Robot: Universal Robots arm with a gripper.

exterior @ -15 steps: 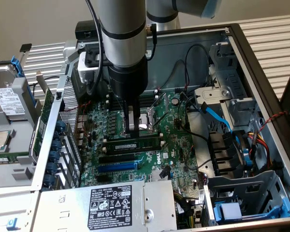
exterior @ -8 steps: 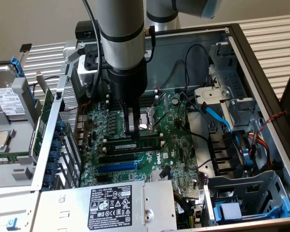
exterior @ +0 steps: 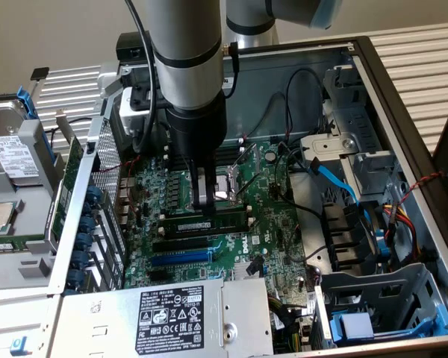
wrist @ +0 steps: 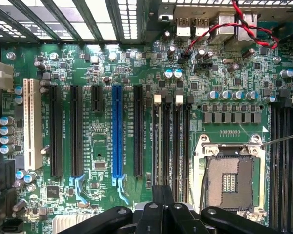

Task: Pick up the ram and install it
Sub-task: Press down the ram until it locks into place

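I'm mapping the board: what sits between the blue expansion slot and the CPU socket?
Wrist view: from the blue expansion slot, a long black expansion slot, then a bank of memory slots before the CPU socket.

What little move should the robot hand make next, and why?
Probably a gentle push straight down. The hand is shut and sits right over the middle of the ram, which lies along the memory slots beside the CPU socket. Whether the ram is fully clicked in can't be told, so go slowly.
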